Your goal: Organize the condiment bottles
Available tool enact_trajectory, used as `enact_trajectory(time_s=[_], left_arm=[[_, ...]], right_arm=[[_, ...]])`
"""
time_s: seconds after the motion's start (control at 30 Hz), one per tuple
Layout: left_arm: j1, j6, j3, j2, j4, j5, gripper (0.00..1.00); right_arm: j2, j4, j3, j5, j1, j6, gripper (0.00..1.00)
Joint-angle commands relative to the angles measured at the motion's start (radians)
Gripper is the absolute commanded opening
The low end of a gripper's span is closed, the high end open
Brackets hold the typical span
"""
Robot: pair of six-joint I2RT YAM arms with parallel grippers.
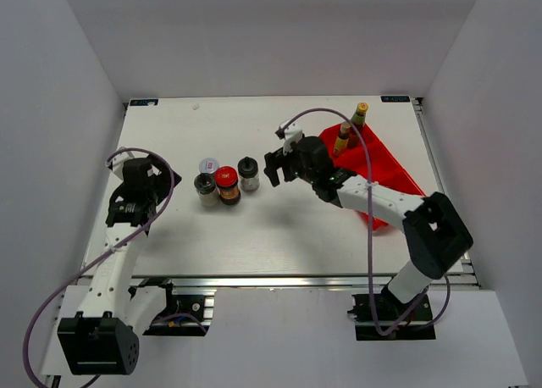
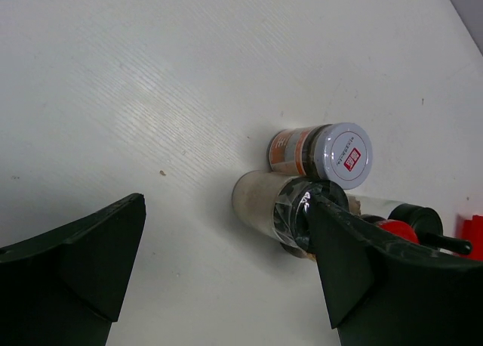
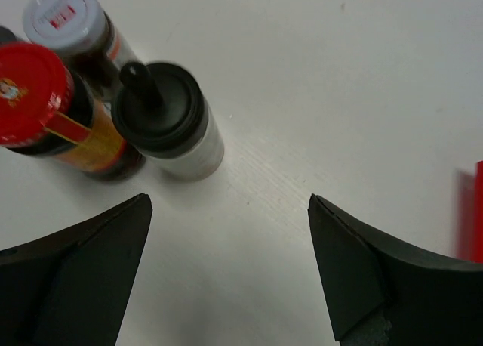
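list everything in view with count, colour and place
red-lidded jar: 1, red lid, table centre
shakers: 2, glass, black caps, flanking that jar
white-lidded jar: 1, white lid, beyond the left shaker
bin: 1, red, table's right side
sauce bottles: 2, dark, yellow/orange caps, upright at the bin's far end
table: 1, white
left end effector: 1, black, open, left of the jars
right end effector: 1, black, open, between jars and bin

Diffuse overhead light, bright and even on the white bench (image 1: pixel 279 227); shadows beside the bottles (image 1: pixel 226 185) are short and soft. In the right wrist view, the fingers (image 3: pixel 75 278) of the right gripper (image 3: pixel 228 206) appear dark and soft-edged; the red bin (image 3: pixel 472 210) edge is blurred.
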Motion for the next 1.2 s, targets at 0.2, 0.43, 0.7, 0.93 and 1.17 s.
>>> enact_trajectory(time_s=[0.2, 0.43, 0.7, 0.93, 1.17], left_arm=[[0.0, -0.021, -0.036, -0.071, -0.001, -0.005, 0.98], [0.0, -0.007, -0.035, -0.042, 0.016, 0.001, 0.98], [0.0, -0.005, -0.032, -0.049, 0.013, -0.018, 0.98], [0.0, -0.001, -0.027, -0.037, 0.018, -0.024, 0.98], [0.0, 0.001, -0.019, -0.022, 0.021, -0.028, 0.98]], right_arm=[[0.253, 0.075, 0.105, -0.046, 0.061, -0.007, 0.89], [0.377, 0.257, 0.141, -0.151, 0.059, -0.004, 0.89], [0.511, 0.363, 0.229, -0.125, 0.061, 0.002, 0.89], [0.554, 0.51, 0.224, -0.092, 0.059, 0.007, 0.89], [0.534, 0.624, 0.172, -0.12, 0.059, 0.018, 0.82]])
